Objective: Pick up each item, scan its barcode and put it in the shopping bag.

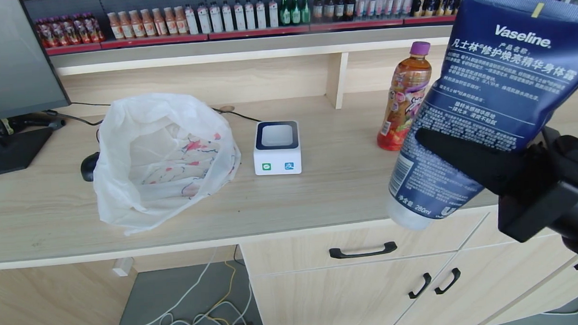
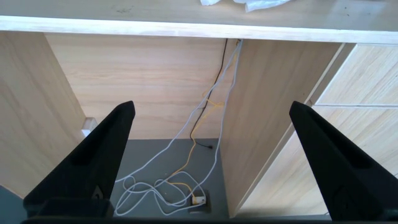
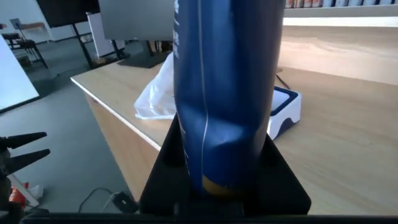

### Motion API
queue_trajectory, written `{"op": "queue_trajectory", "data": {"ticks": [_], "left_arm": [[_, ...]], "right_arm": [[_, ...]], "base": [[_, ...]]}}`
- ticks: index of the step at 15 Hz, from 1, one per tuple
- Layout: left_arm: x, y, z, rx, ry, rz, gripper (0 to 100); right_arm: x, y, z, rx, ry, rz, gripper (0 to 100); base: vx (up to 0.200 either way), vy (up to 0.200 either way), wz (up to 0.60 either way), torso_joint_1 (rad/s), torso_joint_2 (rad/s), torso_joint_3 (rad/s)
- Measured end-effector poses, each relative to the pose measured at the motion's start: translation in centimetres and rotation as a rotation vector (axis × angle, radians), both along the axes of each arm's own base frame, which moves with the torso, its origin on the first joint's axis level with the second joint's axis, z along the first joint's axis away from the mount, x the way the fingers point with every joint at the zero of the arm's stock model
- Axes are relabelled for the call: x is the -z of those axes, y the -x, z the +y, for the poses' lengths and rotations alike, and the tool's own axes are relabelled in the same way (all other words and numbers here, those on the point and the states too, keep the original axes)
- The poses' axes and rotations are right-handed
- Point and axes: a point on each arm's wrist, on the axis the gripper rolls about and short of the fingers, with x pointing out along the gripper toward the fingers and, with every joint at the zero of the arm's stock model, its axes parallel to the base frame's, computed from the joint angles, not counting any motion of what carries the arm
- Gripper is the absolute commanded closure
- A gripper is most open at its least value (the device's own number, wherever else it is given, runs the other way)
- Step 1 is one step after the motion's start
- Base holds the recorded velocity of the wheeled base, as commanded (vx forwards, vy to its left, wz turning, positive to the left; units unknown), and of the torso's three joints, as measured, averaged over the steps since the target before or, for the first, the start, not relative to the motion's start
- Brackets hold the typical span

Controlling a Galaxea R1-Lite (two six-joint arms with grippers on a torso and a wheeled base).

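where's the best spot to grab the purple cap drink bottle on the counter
Take the drink bottle around its mid body, under the purple cap, coming level from the counter's front edge. It stands upright, round and tall, with free space in front. The right tool is full with the blue tube.

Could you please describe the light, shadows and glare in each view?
Head view: soft, even light, only faint shadows on the counter; the tube near the lens looms large. Right wrist view: a pale streak of glare runs down the tube. Left wrist view: the left gripper is dark against the lit cabinet.
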Motion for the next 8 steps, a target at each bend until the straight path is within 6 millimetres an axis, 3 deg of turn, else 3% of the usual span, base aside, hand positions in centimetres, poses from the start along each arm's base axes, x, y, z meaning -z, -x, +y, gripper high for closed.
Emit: {"op": "queue_trajectory", "data": {"ticks": [5,8], "left_arm": [[0.0,0.0,0.0,0.0,0.0,0.0,0],[0.0,0.0,0.0,0.0,0.0,0.0,0]], "right_arm": [[-0.1,0.2,0.7,-0.245,-0.039,0.094,100],[-0.7,-0.6,1.4,-0.293,-0.072,0.133,100]], "base": [[0.0,0.0,0.0,0.0,0.0,0.0],[0.0,0.0,0.0,0.0,0.0,0.0]]}}
